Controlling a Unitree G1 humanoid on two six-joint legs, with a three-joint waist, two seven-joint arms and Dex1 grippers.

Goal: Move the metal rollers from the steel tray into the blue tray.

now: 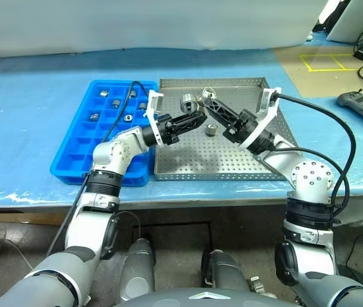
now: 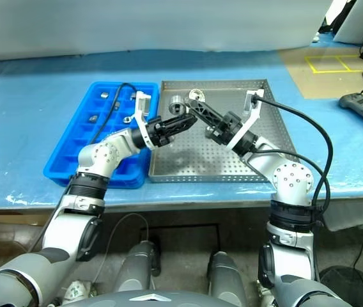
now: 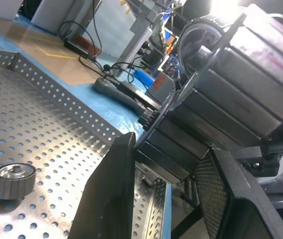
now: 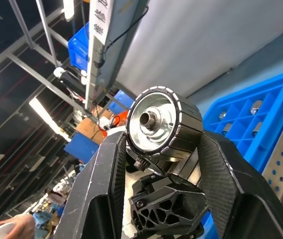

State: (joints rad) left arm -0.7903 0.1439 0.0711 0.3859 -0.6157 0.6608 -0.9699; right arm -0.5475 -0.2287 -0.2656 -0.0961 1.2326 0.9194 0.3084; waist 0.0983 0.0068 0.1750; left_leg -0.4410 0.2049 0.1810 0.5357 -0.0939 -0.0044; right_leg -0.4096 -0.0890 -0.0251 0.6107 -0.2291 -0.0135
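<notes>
You have 9 metal rollers (image 1: 186,101) in total, as far as they can be counted. 6 of them lie in the blue tray (image 1: 73,163), each in its own compartment. 1 of them lies in the steel tray (image 1: 232,166). 2 more are held, 1 between the fingers of each gripper (image 1: 208,94). There is 1 blue tray and 1 steel tray. On the table's right end lies 1 grey handheld controller (image 1: 360,105).
</notes>
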